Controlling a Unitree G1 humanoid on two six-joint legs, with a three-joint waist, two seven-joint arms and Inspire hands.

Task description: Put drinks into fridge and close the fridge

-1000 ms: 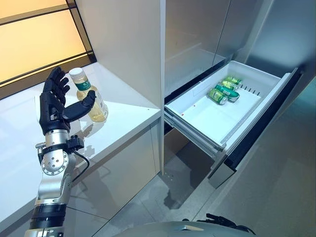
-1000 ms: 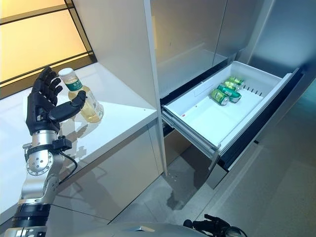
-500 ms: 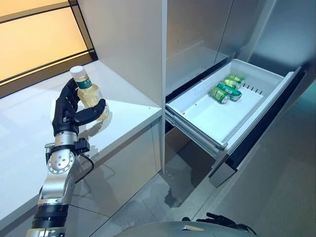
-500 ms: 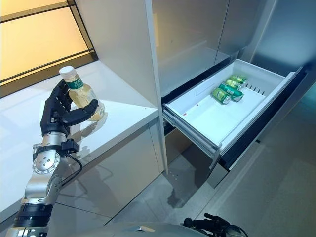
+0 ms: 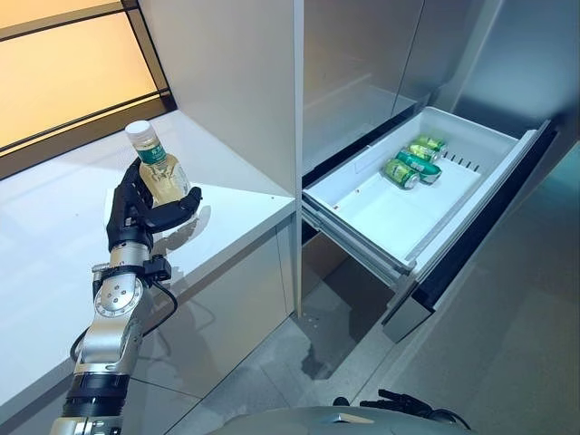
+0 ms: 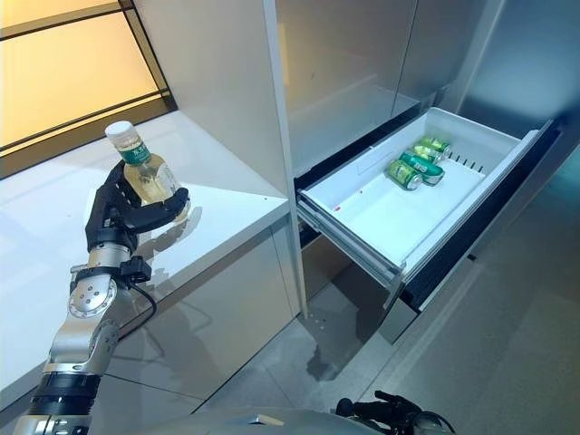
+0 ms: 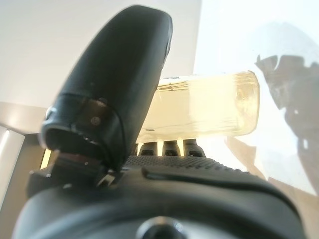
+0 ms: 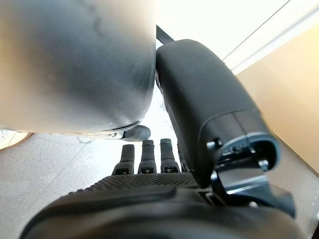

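Observation:
A clear bottle (image 5: 166,179) of pale yellow drink with a white cap and green label stands on the white counter (image 5: 45,236). My left hand (image 5: 136,210) is open around it, thumb across the front and fingers behind; the left wrist view shows the bottle (image 7: 199,112) between thumb and fingers. To the right, the fridge's white drawer (image 5: 362,240) is pulled out, with four green cans (image 5: 412,163) lying at its far end. My right hand (image 5: 399,401) hangs low near the floor, its fingers (image 8: 149,152) relaxed and holding nothing.
A tall grey fridge panel (image 5: 236,82) rises between the counter and the drawer. The drawer's dark front (image 5: 471,245) juts out over the grey floor (image 5: 507,362). An amber window (image 5: 63,72) backs the counter.
My left hand, open beside the bottle a second ago, has moved in and brought its still-open thumb and fingers round it. The drawer and cans are unchanged.

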